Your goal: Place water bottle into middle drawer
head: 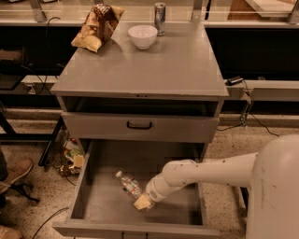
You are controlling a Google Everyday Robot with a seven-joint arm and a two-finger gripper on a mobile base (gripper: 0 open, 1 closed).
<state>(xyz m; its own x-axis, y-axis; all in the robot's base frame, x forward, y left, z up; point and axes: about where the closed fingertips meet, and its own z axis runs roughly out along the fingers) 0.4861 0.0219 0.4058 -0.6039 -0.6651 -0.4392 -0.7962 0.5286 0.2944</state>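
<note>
The water bottle [128, 183] is a small clear bottle with a white cap. It lies tilted inside the open middle drawer [103, 206], cap toward the back left, close over the grey floor. My gripper [142, 201] reaches into the drawer from the right and is opening at the bottle's lower end. Its pale fingertips [140, 203] show at the bottle's base. The white arm [205, 170] crosses the drawer's right side and hides part of the floor there.
Above is a shut shallower drawer with a black handle [139, 125]. On the cabinet top stand a chip bag [98, 25], a white bowl [143, 36] and a silver can [160, 11]. A shoe [16, 172] and clutter [70, 156] lie on the floor at left.
</note>
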